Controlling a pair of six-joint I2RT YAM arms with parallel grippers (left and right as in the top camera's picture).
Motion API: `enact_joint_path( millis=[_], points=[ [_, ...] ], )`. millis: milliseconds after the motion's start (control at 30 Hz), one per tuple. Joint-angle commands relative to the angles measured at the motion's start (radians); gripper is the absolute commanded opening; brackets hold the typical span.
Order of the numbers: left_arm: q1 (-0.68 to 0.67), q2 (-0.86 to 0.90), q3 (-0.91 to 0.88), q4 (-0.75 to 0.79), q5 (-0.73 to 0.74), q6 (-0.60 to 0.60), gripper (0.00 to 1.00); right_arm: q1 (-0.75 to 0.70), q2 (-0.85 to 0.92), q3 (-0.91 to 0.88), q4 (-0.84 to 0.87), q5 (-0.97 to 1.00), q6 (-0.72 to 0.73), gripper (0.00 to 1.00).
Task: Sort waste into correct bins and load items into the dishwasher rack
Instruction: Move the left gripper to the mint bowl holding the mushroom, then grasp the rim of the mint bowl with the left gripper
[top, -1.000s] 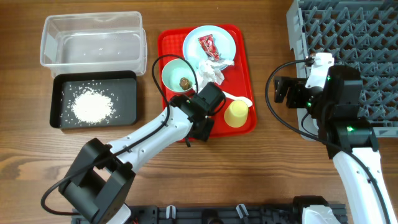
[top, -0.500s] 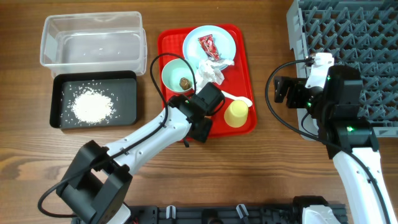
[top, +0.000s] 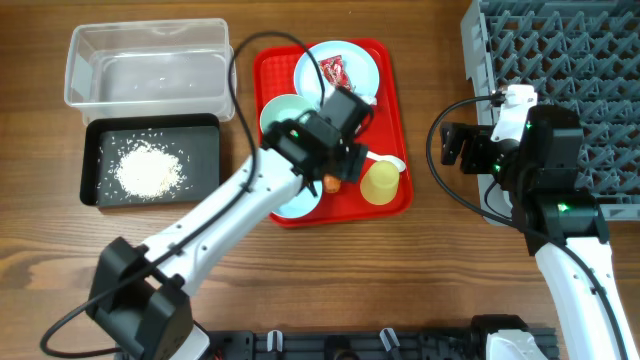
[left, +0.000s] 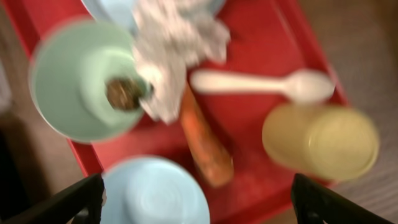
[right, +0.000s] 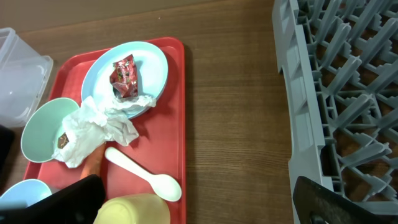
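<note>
the left pincer (left: 196, 193) hangs over the near part of the flat red serving tray (top: 397, 100), its jaws spread wide and holding nothing. just below it, at the tray's near left corner, the light blue bowl (left: 155, 196) sits upright. beside the bowl the orange carrot piece (left: 205, 146) lies on the tray floor, and to its right stands the small yellow cup (left: 320, 140). past the cup lies the white plastic spoon (left: 261, 84), its bowl end toward the tray's right rim. the crumpled white tissue (left: 171, 56) touches the carrot's far end and drapes over the rim of the pale green bowl (left: 62, 81), which holds the small brown food lump (left: 123, 93). farther back, the pale blue round plate (right: 152, 65) carries the small red wrapper (right: 123, 78). left of the red tray, the black shallow rectangular tray (top: 205, 150) holds the white rice grains (top: 148, 167), and the clear rectangular plastic tub (top: 148, 62) sits just behind it. the right pincer (right: 198, 186), wide open and empty, hovers above the wooden surface (top: 440, 260) between the red tray and the large grey plastic crate (top: 560, 60).
</note>
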Motion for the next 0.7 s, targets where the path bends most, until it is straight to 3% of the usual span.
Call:
enact_joint_path(
  millis=[0,300,500,567,667],
  points=[
    [0.088,-0.007,0.021,0.027,-0.028,0.085,0.95,0.007,0.007,0.027,0.003,0.018,-0.010,1.00],
    [0.268,0.093,0.021,-0.013,0.109,0.309,0.78,0.007,0.007,0.027,0.003,0.018,-0.010,1.00],
    [0.270,0.182,0.021,-0.011,0.164,0.425,0.66,0.007,0.007,0.027,0.001,0.018,-0.010,1.00],
    [0.269,0.199,0.021,-0.011,0.164,0.450,0.57,0.007,0.007,0.027,0.001,0.018,-0.010,1.00],
    [0.269,0.206,0.020,-0.004,0.164,0.456,0.57,0.007,0.007,0.027,0.001,0.018,-0.010,1.00]
  ],
)
